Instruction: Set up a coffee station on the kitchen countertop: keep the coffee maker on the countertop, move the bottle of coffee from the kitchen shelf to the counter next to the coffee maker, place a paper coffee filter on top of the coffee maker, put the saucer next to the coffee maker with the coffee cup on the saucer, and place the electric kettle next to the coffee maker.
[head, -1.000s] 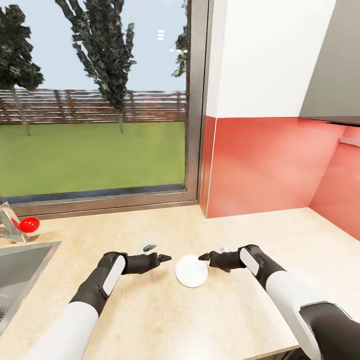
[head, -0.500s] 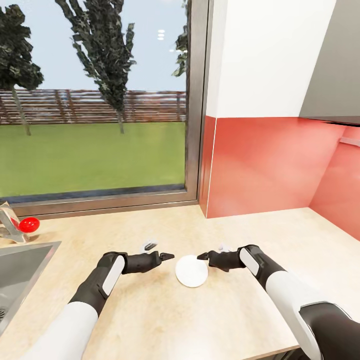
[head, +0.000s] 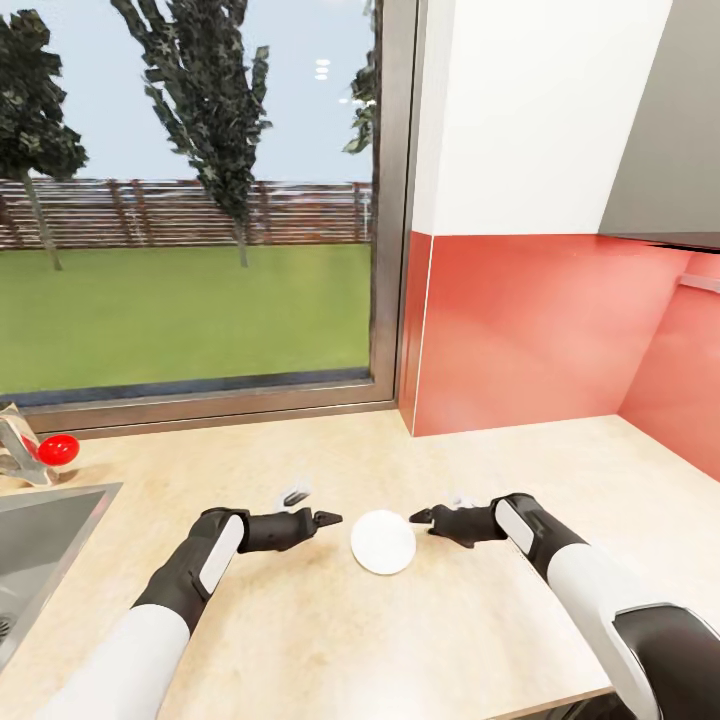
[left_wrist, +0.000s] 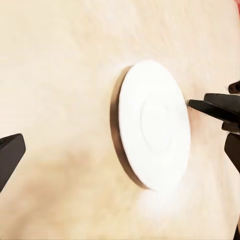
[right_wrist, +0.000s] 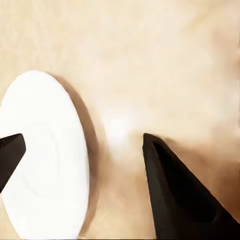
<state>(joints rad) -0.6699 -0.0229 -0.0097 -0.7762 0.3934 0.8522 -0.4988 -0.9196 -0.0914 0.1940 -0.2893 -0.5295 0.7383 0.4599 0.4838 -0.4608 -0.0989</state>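
I see the white saucer (head: 383, 542) lying flat on the pale surface (head: 480, 640), between my two grippers. The left gripper (head: 328, 519) and right gripper (head: 420, 517) both have fingers spread, holding nothing, just beside the saucer.

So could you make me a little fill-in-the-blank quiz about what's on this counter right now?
1. The white saucer lies flat on the ____.
2. It sits between the left gripper and the ____ gripper.
3. Neither gripper is ____ the saucer.
4. At the counter's left end is a metal ____.

Missing words: countertop; right; holding; sink
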